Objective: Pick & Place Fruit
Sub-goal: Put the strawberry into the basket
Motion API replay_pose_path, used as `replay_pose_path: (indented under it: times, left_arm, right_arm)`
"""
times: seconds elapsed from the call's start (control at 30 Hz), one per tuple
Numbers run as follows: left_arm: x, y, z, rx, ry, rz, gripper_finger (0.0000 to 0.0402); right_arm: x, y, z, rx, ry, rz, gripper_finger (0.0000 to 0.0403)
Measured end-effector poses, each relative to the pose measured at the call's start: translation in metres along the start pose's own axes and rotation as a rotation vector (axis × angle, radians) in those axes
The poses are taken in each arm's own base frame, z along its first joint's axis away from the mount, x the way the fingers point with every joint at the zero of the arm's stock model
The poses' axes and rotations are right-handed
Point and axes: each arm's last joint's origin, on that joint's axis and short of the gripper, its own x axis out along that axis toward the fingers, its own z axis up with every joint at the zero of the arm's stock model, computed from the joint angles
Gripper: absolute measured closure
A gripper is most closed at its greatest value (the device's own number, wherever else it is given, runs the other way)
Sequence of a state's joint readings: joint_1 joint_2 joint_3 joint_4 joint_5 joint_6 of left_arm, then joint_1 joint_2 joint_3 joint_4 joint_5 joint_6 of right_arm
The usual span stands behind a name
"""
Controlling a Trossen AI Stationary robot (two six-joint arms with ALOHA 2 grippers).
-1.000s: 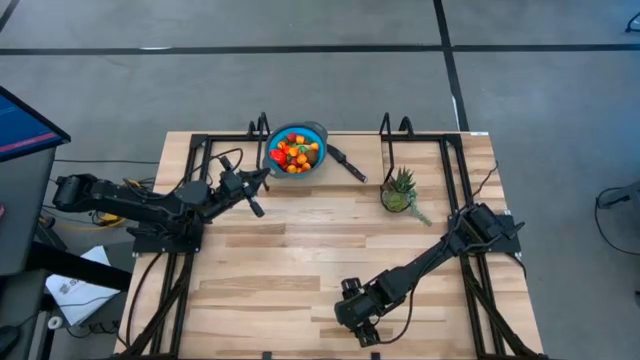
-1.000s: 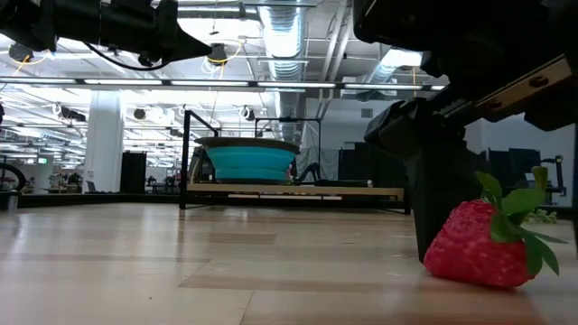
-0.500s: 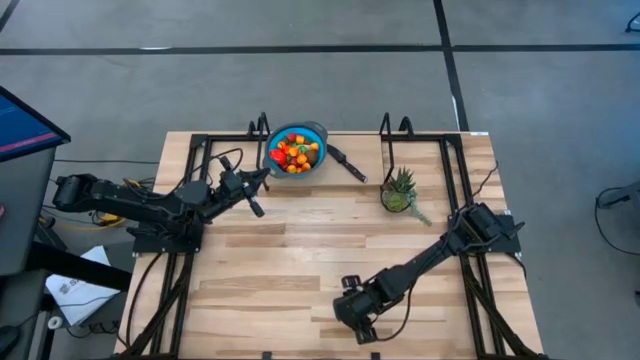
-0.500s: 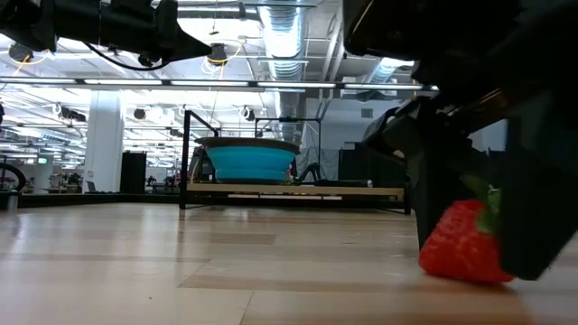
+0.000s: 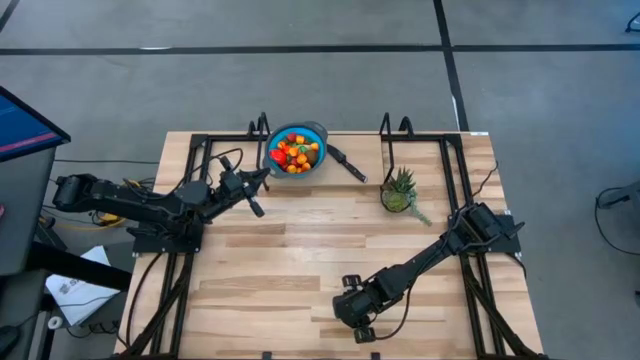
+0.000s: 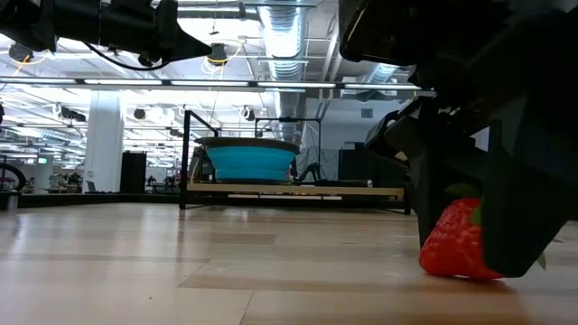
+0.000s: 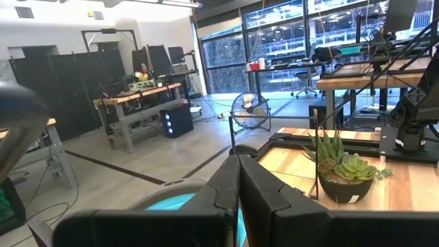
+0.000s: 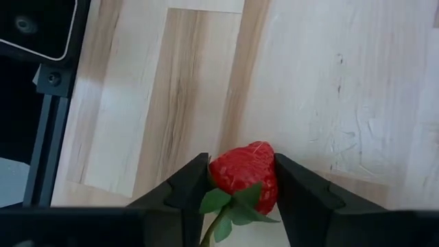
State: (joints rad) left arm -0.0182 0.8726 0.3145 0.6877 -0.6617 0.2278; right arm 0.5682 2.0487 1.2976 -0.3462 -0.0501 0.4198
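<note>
Right end effector (image 8: pixel 236 180) low at the counter's (image 5: pixel 300 260) lower centre of the high view, fingers clamped either side of a red strawberry (image 8: pixel 244 178) resting on the wood. Left end effector (image 5: pixel 252 196) pressed together, upper left beside the blue bowl (image 5: pixel 296 150) of fruit (image 5: pixel 296 152).

Overhead camera looks straight down; low camera sits at tabletop level; both share the blue bowl (image 5: pixel 295 150).

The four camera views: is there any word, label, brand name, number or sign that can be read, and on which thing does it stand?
None can be read.
The strawberry, blue bowl, potted plant and table carry no text.
The white sheet below the table's left edge has dark marks too small to read.
</note>
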Motion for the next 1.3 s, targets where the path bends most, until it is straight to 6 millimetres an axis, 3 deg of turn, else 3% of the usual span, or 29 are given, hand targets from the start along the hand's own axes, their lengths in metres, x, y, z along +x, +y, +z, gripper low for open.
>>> replay_pose_path:
  times: [0.33,0.77,1.03,1.3]
  left_arm:
    - [0.000,0.000,0.000,0.000,0.000,-0.001,0.0400]
    - [0.000,0.000,0.000,0.000,-0.001,0.000,0.0400]
    - [0.000,0.000,0.000,0.009,0.000,-0.001,0.0400]
    - [0.000,0.000,-0.001,0.018,0.008,-0.002,0.0400]
  right_arm:
    - [-0.007,0.005,0.007,0.000,0.035,0.000,0.0282]
    - [-0.051,0.000,0.050,0.045,0.067,-0.049,0.0284]
    - [-0.091,-0.031,0.085,0.039,0.059,-0.091,0.0282]
    - [-0.140,-0.091,0.114,0.010,0.048,-0.150,0.0280]
